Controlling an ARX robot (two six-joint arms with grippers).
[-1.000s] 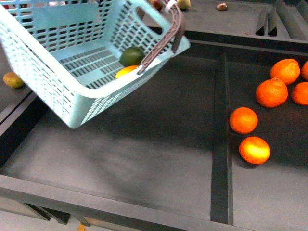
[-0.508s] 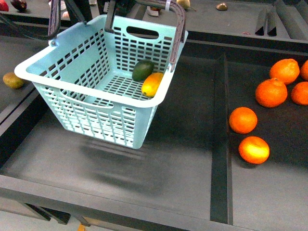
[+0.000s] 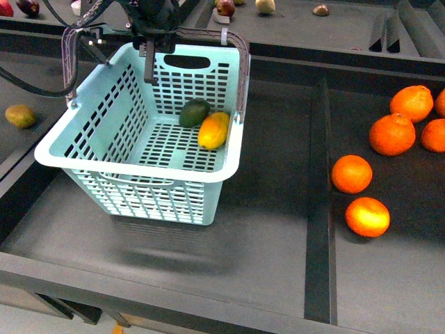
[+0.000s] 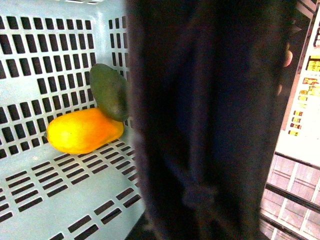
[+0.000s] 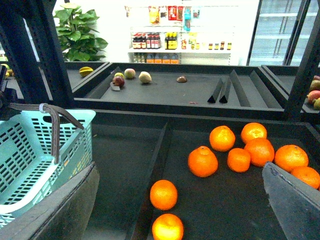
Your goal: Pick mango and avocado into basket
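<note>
The pale teal basket (image 3: pixel 132 169) hangs nearly level over the left compartment of the dark tray. Inside it, near the far right corner, the yellow mango (image 3: pixel 213 130) lies against the dark green avocado (image 3: pixel 194 112). My left gripper (image 3: pixel 149 59) is shut on the top of the basket's single arched handle (image 3: pixel 242 69). In the left wrist view the mango (image 4: pixel 82 131) and avocado (image 4: pixel 110 91) touch on the slotted floor (image 4: pixel 50 190), and a dark blurred mass hides the middle. My right gripper (image 5: pixel 180 215) is open and holds nothing, with the basket (image 5: pixel 30 150) off to one side.
Several oranges (image 3: pixel 393 133) lie in the right compartment, past a raised divider (image 3: pixel 318 202). A yellow-green fruit (image 3: pixel 20 115) sits beyond the tray's left edge. Small fruits (image 3: pixel 226 7) rest on the shelf behind. The right wrist view shows the oranges (image 5: pixel 202 161) just ahead.
The basket has swung down from a steep tilt to nearly level and shifted slightly left. The mango and avocado have stayed together near its far right corner.
</note>
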